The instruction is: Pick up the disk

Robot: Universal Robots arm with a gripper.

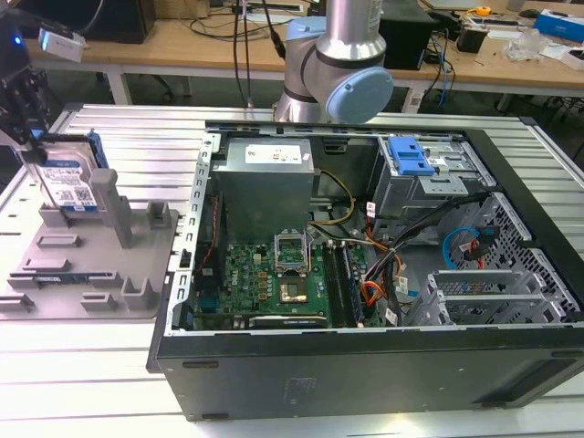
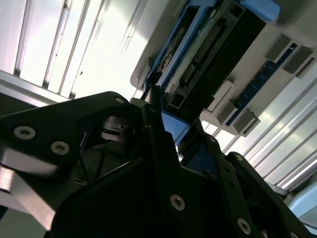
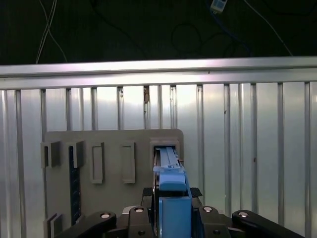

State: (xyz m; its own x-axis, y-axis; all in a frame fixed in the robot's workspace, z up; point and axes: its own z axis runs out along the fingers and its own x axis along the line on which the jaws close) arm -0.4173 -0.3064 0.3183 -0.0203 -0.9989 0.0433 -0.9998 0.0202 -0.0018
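At the exterior view's left, disk stands on edge in the grey fixture. Gripper sits over its top, jaws apparently closed on the blue rails. Best practice: lift straight, keeping clear of the posts.

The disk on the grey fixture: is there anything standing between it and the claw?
Nothing visible does. In the exterior view the claw is already at the upper edge of the hard drive, which stands upright on the grey fixture. In the first wrist view its fingers flank the drive's blue rail.
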